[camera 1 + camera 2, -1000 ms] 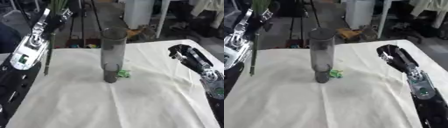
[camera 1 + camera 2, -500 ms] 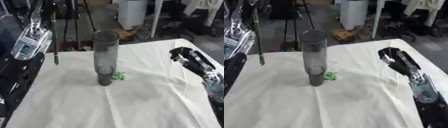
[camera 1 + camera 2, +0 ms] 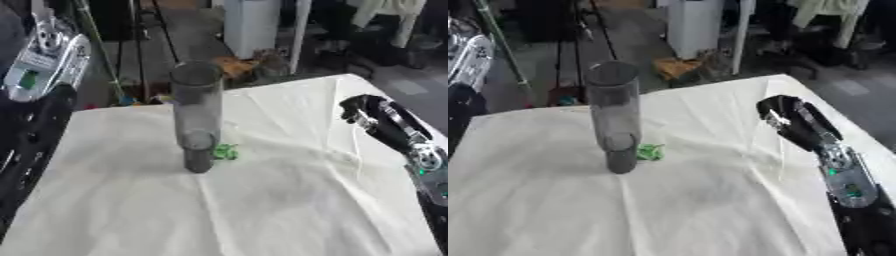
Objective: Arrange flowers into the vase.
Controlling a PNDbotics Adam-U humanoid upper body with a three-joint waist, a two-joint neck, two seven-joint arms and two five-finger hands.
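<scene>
A tall grey see-through vase [image 3: 196,112] stands upright on the white cloth [image 3: 262,200], left of the middle. A small green scrap [image 3: 226,151] lies at its foot on the right. My left forearm [image 3: 48,50] rises along the left edge, and its hand is cut off above the picture. A thin green flower stem [image 3: 96,45] hangs down from there, in the air, left of the vase and behind it. My right hand [image 3: 787,119] hovers over the cloth's right side with relaxed fingers, holding nothing, well away from the vase.
The cloth-covered table ends just behind the vase. Beyond it are a dark floor, stand legs [image 3: 140,45], a white bin [image 3: 254,25] and an orange-brown thing [image 3: 236,65] on the floor. The cloth's near half is bare.
My left arm has lifted the stem, so its lower end now hangs higher, and the hand has left the top of the picture. The camera has shifted a little. The right hand has barely moved.
</scene>
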